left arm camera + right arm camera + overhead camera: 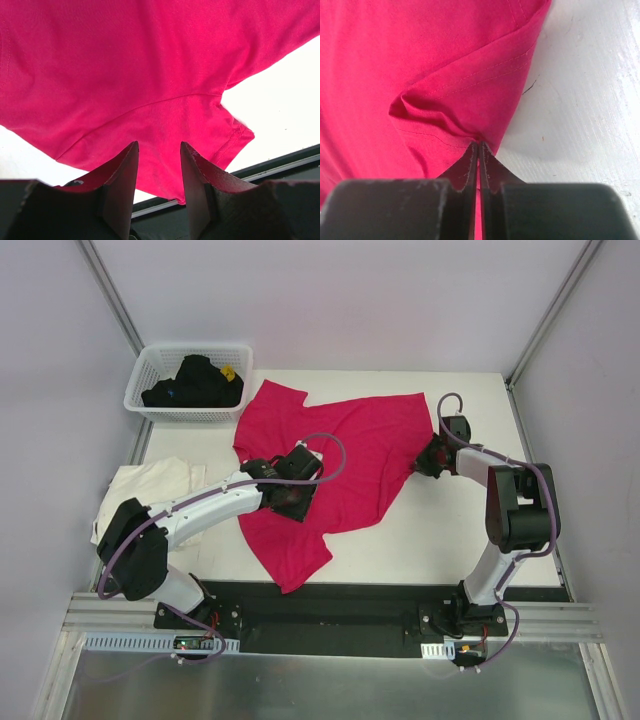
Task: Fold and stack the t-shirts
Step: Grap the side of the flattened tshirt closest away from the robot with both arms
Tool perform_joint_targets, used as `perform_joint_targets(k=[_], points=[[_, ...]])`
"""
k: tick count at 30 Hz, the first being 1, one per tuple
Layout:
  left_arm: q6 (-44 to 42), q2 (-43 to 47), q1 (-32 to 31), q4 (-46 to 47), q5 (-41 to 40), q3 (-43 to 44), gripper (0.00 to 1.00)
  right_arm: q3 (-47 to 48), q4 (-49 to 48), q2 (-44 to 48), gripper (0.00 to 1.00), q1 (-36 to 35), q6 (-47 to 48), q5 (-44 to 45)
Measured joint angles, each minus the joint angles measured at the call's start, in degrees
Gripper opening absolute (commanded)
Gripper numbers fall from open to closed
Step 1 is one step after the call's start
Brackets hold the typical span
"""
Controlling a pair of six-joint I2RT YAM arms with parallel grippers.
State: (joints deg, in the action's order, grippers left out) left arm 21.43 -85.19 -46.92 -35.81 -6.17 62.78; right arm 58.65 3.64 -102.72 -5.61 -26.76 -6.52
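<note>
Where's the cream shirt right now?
Top view: the cream shirt lies folded at the left edge of the table, nearer than the basket, left of the red shirt.

Boxed in by pale walls (350, 300) behind and beside the white table (430, 540); edged nearside with aluminium rail (560, 618) (black strip (330, 602) between); evenly lit.

Left arm (190, 508) covers cream shirt (150, 482) partly (magenta shirt (360, 455) too).

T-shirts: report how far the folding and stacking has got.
Done: cream-white cloth t-shirt folded, nothing stacked yet. In hand: right pincer shut on the edge of the bright magenta-red cloth t-shirt, spread rumpled on the table; left pincer open above it. Left: fold it, stack both.
</note>
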Motion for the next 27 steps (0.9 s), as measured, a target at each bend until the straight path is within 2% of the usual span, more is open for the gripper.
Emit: perform_joint_targets(k=[10,20,27], points=[[0.2,0.1,0.0,0.2,0.1,-0.3,0.37,-1.0,0.2,4.0,0.01,0.0,0.0,0.3],[1.2,3.8,0.0,0.4,0.1,-3.1,0.37,-9.6,1.6,19.9,0.01,0.1,-0.3,1.2],[1.6,8.0,0.0,0.6,0.1,-4.5,0.37,-15.0,8.3,32.3,0.01,-0.3,-0.1,2.7]])
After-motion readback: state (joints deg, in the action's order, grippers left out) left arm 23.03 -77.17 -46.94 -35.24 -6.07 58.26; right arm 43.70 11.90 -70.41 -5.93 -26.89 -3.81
